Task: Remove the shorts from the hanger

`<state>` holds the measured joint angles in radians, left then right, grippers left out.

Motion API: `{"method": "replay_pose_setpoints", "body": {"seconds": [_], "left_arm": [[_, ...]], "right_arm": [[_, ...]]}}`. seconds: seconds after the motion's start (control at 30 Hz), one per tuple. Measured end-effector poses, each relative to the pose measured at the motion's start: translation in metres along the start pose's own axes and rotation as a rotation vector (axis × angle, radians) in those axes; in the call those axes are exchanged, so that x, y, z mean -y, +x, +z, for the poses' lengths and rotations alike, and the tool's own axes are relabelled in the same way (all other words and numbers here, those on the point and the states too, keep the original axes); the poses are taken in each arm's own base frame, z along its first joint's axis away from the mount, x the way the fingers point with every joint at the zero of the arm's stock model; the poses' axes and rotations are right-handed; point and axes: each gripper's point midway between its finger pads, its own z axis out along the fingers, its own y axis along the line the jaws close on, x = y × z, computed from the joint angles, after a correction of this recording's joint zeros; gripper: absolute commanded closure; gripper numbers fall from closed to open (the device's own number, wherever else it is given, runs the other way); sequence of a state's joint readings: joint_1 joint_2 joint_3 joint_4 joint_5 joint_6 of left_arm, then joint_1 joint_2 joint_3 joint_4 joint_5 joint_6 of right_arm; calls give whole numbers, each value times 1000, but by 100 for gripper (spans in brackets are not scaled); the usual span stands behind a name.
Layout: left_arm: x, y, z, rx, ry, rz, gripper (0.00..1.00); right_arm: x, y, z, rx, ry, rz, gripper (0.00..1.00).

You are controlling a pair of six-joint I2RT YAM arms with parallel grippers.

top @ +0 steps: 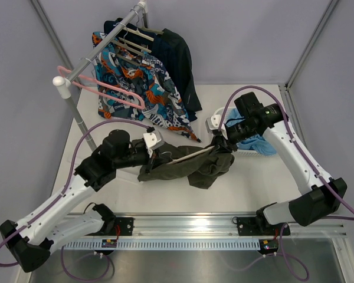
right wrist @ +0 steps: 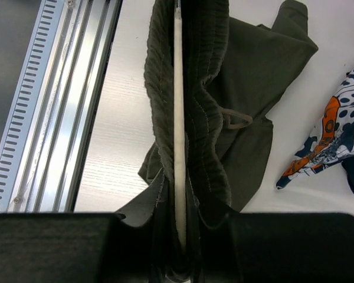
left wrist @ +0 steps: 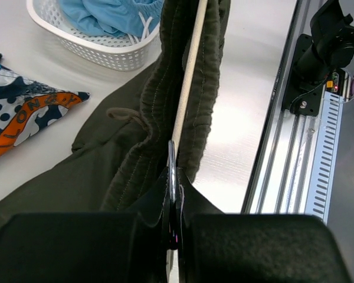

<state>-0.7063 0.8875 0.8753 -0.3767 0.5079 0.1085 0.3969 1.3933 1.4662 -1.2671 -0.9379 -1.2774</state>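
Note:
Olive-green shorts point(top: 192, 166) hang by the waistband on a cream wooden hanger point(top: 192, 154), held level well above the table between my two grippers. My left gripper point(top: 159, 155) is shut on the hanger's middle, at the metal hook. In the left wrist view point(left wrist: 172, 177) its jaws pinch a thin metal part by the cream bar point(left wrist: 187, 76), with the shorts point(left wrist: 130, 147) bunched round it. My right gripper point(top: 221, 144) is shut on the hanger's right end. In the right wrist view point(right wrist: 178, 194) the bar point(right wrist: 178, 88) runs between its jaws, with the waistband point(right wrist: 209, 118) folded on both sides.
A white basket point(top: 265, 154) with blue cloth stands at the right, also in the left wrist view point(left wrist: 106, 56). A clothes rack point(top: 100, 56) at back left carries patterned garments point(top: 141, 88) and a pink hanger point(top: 109, 89). A metal rail point(top: 183, 223) runs along the near edge.

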Motion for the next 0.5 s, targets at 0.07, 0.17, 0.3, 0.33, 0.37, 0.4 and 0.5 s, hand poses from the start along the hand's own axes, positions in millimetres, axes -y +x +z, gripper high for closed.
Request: {"method": "replay_pose_setpoints", "body": {"seconds": [0.07, 0.17, 0.3, 0.33, 0.37, 0.4, 0.5], "left_arm": [[1, -3, -5, 11, -10, 7, 100], [4, -6, -15, 27, -25, 17, 100], [6, -7, -23, 36, -40, 26, 100], [6, -7, -25, 37, -45, 27, 100], [6, -7, -26, 35, -48, 26, 100], [6, -6, -28, 34, -50, 25, 100], [7, -7, -32, 43, -59, 29, 100]], "right_arm": [[1, 0, 2, 10, -7, 18, 59], [2, -1, 5, 23, -12, 42, 46], [4, 0, 7, 28, -14, 69, 32], [5, 0, 7, 29, -13, 75, 28], [6, 0, 7, 30, -9, 83, 26], [8, -1, 7, 31, -2, 90, 23], [16, 0, 3, 39, 29, 123, 13]]}}
